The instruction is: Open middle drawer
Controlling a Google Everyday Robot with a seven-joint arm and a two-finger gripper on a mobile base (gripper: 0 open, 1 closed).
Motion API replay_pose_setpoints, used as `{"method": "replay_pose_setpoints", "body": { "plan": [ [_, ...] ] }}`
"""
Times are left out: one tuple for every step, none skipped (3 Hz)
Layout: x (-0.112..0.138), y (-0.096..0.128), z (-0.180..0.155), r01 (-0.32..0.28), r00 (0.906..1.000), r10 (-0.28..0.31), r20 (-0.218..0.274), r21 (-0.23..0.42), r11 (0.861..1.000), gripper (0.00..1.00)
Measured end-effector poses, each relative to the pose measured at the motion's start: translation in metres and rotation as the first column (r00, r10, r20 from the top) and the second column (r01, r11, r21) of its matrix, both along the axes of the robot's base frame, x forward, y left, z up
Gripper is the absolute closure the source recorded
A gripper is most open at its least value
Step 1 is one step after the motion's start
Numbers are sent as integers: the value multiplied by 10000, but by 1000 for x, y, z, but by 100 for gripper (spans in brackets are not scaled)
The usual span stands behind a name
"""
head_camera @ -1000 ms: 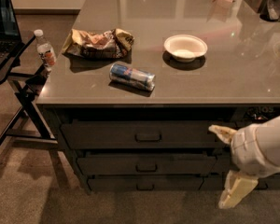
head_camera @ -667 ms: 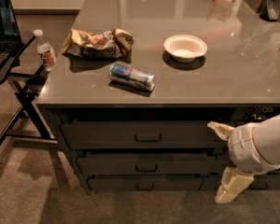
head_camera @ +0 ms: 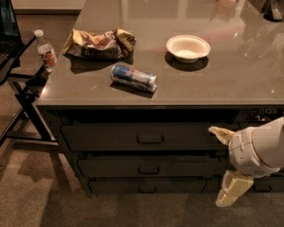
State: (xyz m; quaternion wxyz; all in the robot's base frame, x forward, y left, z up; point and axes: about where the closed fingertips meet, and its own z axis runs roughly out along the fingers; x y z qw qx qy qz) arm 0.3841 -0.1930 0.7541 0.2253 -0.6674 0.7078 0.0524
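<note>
The middle drawer (head_camera: 180, 166) is the second of three stacked dark drawer fronts under the grey counter. It is shut, and its small loop handle (head_camera: 148, 170) sits at the centre. My gripper (head_camera: 226, 162) hangs in front of the right part of the drawers, to the right of the handle and apart from it. Its two cream fingers are spread wide, one finger (head_camera: 220, 134) up by the top drawer and the other low by the bottom drawer. It holds nothing.
The top drawer (head_camera: 132, 137) and bottom drawer (head_camera: 132, 187) are shut. On the counter (head_camera: 246, 74) lie a can (head_camera: 134, 77), a chip bag (head_camera: 99, 42) and a white bowl (head_camera: 188, 48). A water bottle (head_camera: 46, 50) and a black stand (head_camera: 19, 79) with a laptop are at the left.
My gripper and arm have shifted slightly to the left in front of the drawers. The drawers have not moved.
</note>
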Motion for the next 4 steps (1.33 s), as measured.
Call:
{"method": "replay_pose_setpoints", "body": {
  "plan": [
    [4,3,-42,113,9996,-111,-254,91,9999,0],
    [10,6,-95,298,9993,-291,-244,306,9991,0],
    [20,10,-141,423,9988,-441,212,798,9959,0],
    [37,19,-179,277,9965,-391,743,1478,9886,0]
  ]
}}
